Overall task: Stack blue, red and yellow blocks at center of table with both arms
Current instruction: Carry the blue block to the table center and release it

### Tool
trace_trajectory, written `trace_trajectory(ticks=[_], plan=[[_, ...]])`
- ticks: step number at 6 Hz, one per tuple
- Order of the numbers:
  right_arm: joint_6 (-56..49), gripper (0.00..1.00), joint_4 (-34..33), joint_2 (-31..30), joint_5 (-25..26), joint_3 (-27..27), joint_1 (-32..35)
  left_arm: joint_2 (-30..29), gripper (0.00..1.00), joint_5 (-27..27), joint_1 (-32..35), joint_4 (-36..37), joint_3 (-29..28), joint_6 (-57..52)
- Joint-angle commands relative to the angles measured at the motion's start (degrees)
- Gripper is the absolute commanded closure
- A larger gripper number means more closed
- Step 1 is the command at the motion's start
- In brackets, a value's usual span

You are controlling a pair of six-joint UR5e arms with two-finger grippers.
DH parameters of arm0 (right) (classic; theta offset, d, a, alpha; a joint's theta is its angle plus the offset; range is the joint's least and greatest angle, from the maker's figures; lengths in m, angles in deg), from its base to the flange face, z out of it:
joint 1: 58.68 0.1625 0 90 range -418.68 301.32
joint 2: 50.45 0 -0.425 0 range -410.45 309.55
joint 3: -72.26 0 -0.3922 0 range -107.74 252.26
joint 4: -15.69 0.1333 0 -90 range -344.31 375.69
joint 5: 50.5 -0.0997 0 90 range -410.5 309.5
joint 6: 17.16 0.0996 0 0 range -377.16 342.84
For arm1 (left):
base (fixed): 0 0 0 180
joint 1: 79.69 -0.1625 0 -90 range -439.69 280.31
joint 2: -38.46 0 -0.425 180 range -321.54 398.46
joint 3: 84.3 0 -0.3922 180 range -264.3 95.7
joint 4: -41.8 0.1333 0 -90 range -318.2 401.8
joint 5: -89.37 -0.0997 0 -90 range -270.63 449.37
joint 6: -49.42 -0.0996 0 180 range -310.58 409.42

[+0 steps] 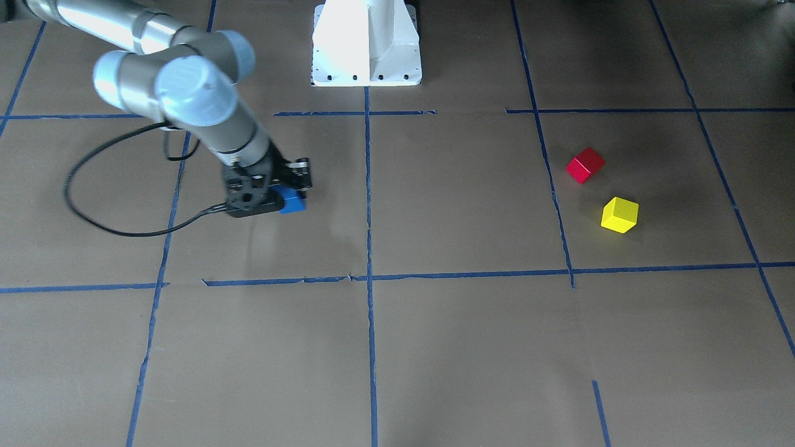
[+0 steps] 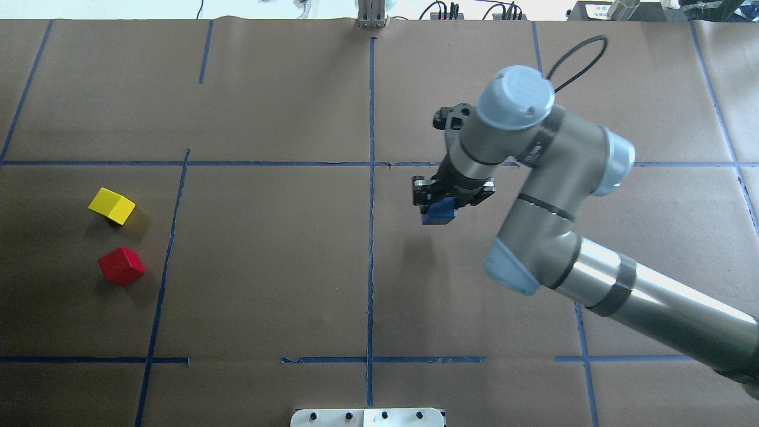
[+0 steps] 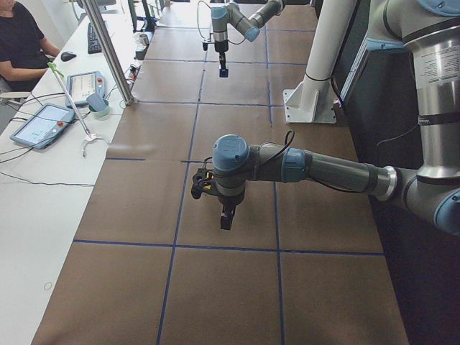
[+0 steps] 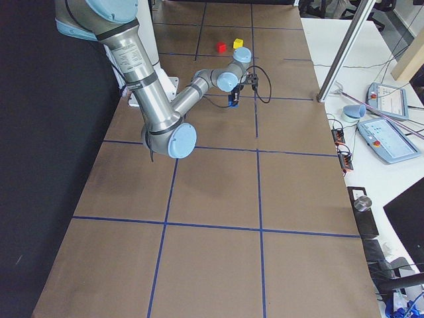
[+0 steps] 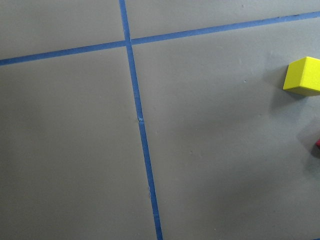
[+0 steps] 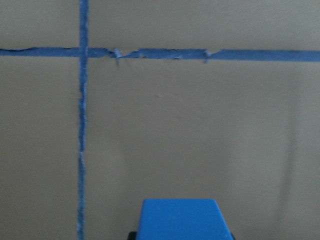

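Observation:
My right gripper [image 2: 442, 206] is shut on the blue block [image 2: 439, 214] and holds it above the table, just right of the centre tape line [image 2: 371, 237]. The blue block also shows in the front view [image 1: 293, 202] and at the bottom of the right wrist view [image 6: 181, 219]. The red block [image 2: 121, 265] and the yellow block [image 2: 112, 206] lie apart from each other on the table's left side. The left wrist view shows the yellow block [image 5: 303, 76] at its right edge. My left gripper [image 3: 226, 219] shows only in the exterior left view, high above the table; I cannot tell if it is open.
Blue tape lines divide the brown table into squares. The white robot base [image 1: 366, 43] stands at the near edge. A black cable [image 1: 93, 211] hangs from the right arm. A side bench with tablets [image 4: 387, 99] runs along the far edge.

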Motion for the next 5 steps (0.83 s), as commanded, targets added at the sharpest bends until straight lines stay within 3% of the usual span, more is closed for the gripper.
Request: trace_trajectory(ticks=[1, 3, 5], plan=[[11.3, 1.00, -0.2, 10.8, 5.8, -10.9, -5.7, -0.3, 0.00, -0.1, -0.1, 0.0, 0.4, 0.0], [15.3, 0.97, -0.1, 10.9, 6.3, -11.5, -6.5, -0.3, 0.00, 0.0, -0.1, 0.0, 0.7, 0.0], [14.2, 0.81, -0.1, 10.8, 6.3, -12.4, -6.7, -0.2, 0.00, 0.0, 0.0, 0.0, 1.2, 0.0]])
